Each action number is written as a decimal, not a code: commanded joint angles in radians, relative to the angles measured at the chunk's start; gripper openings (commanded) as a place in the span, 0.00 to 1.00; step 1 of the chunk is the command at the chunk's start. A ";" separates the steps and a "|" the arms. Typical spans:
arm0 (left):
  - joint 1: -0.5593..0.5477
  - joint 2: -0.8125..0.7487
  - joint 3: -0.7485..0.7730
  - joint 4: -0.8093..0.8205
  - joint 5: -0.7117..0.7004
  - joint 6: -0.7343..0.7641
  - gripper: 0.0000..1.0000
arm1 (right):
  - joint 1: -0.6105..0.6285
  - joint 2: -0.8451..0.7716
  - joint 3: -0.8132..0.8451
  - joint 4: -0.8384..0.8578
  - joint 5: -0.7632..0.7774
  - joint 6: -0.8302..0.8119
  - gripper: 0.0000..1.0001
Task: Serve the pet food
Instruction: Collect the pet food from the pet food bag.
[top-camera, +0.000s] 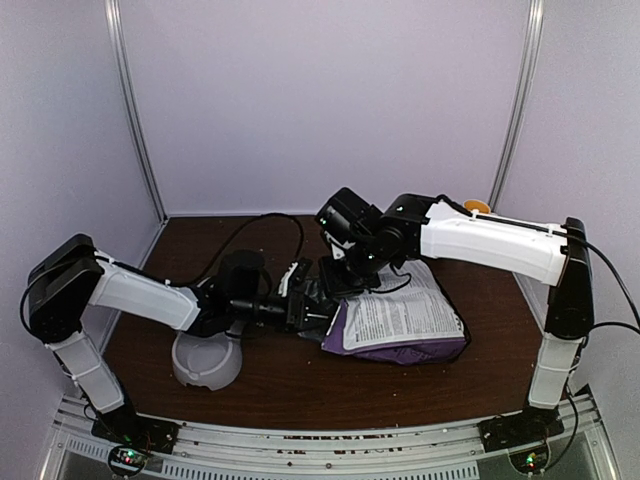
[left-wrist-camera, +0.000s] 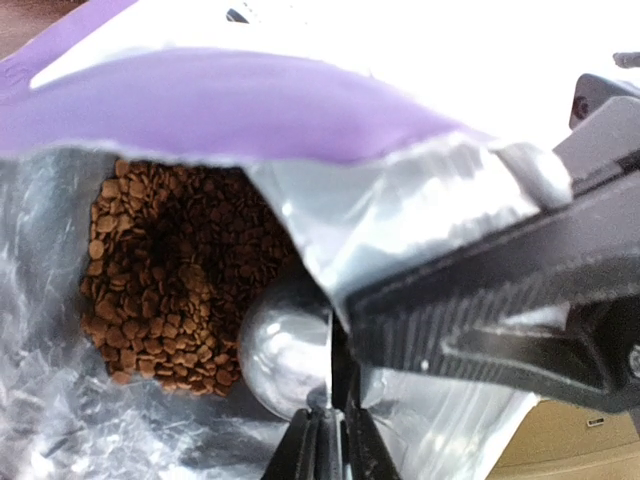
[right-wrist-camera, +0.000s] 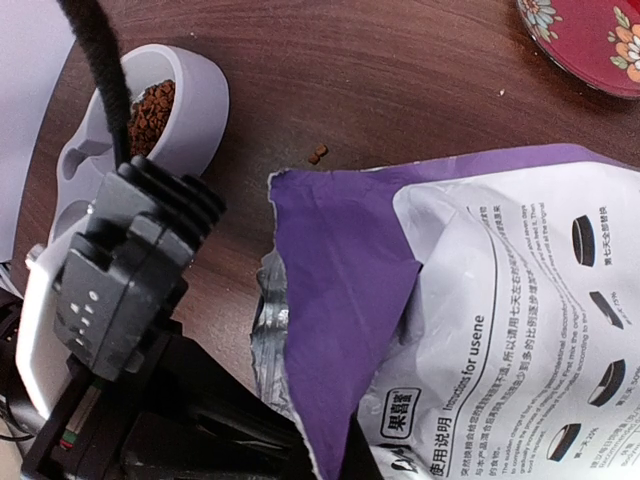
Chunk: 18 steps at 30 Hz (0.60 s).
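Note:
The purple printed bag (top-camera: 400, 320) lies on its side on the table, mouth facing left. Inside it, the pet food (left-wrist-camera: 165, 270) forms a brown heap against the silver lining. My left gripper (left-wrist-camera: 330, 425) is shut on the handle of a round metal spoon (left-wrist-camera: 285, 345), whose bowl sits at the heap's edge and looks empty. My right gripper (top-camera: 335, 285) is shut on the bag's upper lip, one ribbed black finger (left-wrist-camera: 500, 290) pressing it and holding the mouth open. More pet food (right-wrist-camera: 150, 110) lies in the grey-white bowl (right-wrist-camera: 195, 100).
The bowl (top-camera: 205, 362) stands left of the bag, under the left arm. A few loose pellets (right-wrist-camera: 317, 154) lie on the wood between bowl and bag. A red flowered plate (right-wrist-camera: 590, 40) sits beyond the bag. Both arms crowd the bag's mouth.

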 joint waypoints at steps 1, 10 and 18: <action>-0.004 -0.070 -0.019 0.100 0.020 -0.015 0.00 | 0.003 -0.066 -0.010 0.077 0.020 0.000 0.00; 0.002 -0.126 -0.043 0.072 0.008 -0.011 0.00 | 0.004 -0.076 -0.025 0.084 0.020 0.006 0.00; 0.007 -0.172 -0.057 0.040 -0.004 -0.003 0.00 | 0.003 -0.079 -0.033 0.089 0.020 0.006 0.00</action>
